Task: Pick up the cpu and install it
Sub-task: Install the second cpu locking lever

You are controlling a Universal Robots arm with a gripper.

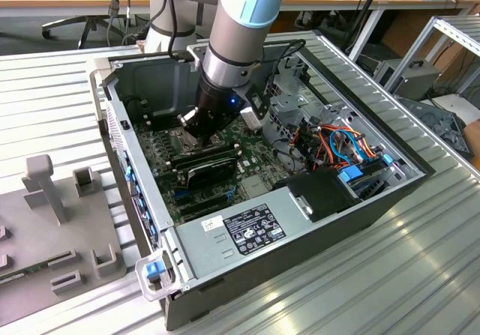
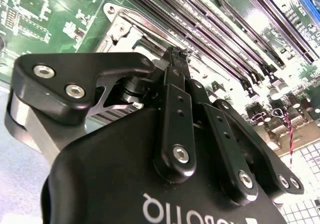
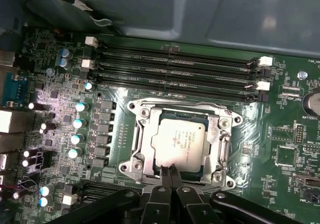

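Hovering low inside open computer case (image 1: 375,200), gripper (image 3: 170,173) had jaws pinched together, tips meeting, nothing between them. Tips sat at near edge of cpu (image 3: 178,145), above or touching, could not tell which. Cpu lay flat, silver face up, seated square within socket frame (image 3: 137,134), extending away from tips. Beyond socket, memory slots (image 3: 175,68) ran parallel to cpu's far edge on motherboard (image 3: 292,159).

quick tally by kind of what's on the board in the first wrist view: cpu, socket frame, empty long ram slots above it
cpu: 1, lying in the socket
socket frame: 1, metal, around the cpu
long ram slots: 4, side by side, no sticks in them
total: 6
The gripper has its fingertips together at the cpu's edge.
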